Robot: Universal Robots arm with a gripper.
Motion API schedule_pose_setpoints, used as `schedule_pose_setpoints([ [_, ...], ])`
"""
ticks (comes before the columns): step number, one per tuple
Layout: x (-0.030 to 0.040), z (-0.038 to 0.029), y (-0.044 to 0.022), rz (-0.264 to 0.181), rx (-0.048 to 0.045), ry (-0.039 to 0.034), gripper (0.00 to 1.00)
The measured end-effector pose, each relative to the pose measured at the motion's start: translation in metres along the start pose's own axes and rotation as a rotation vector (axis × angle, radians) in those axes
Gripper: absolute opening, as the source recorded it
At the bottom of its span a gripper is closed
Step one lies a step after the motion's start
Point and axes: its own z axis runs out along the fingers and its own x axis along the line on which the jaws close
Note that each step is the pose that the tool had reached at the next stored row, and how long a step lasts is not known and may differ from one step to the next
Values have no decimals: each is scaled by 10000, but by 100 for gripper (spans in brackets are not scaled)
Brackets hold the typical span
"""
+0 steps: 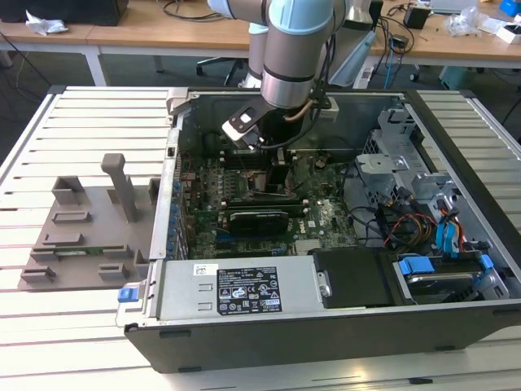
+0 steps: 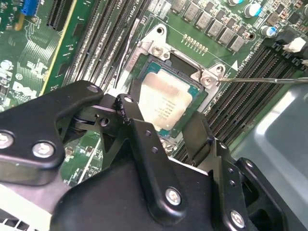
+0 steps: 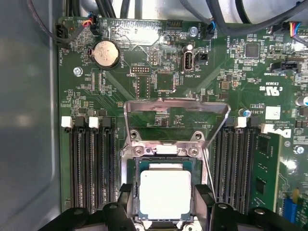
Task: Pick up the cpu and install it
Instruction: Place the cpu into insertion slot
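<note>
Fingers (image 3: 124,199) of the gripper (image 2: 161,113) stand parted, one on each side of the cpu (image 3: 165,190). In the first wrist view a thin strip of dark socket shows between each finger and the chip's pale edge. From that I judge the grasp released, not clenched on the chip, though the margin is slim.

The cpu lies flat and square inside the socket (image 3: 166,150), its silver top facing up and its green border lined up with the frame all round. It looks seated, not hanging in the air.

Beyond the socket the metal load plate (image 3: 175,107) stands raised, and in the second wrist view the thin retention lever (image 2: 260,80) juts out free to one side. Memory slots (image 3: 89,163) flank the socket on the green motherboard (image 3: 144,57).

In the exterior view the arm (image 1: 297,49) reaches down into the open computer case (image 1: 326,342). The grey tray (image 1: 81,228) lies on the table at the exterior view's left, close beside the case.

By my reading the pick and the placing are done, while the plate and lever are not yet closed over the chip.
</note>
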Motion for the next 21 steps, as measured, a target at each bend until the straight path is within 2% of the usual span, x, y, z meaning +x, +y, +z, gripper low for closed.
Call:
schedule_pose_setpoints([
  [2, 0, -9, 0, 0, -1, 1, 60],
  [6, -1, -10, -4, 2, 0, -1, 35],
  [9, -22, -1, -72, -22, -2, -4, 16],
  [13, -34, 10, -110, -49, -3, -4, 16],
  [14, -34, 10, -111, -53, -3, -5, 10],
  [21, -38, 51, -101, -53, 4, -11, 10],
])
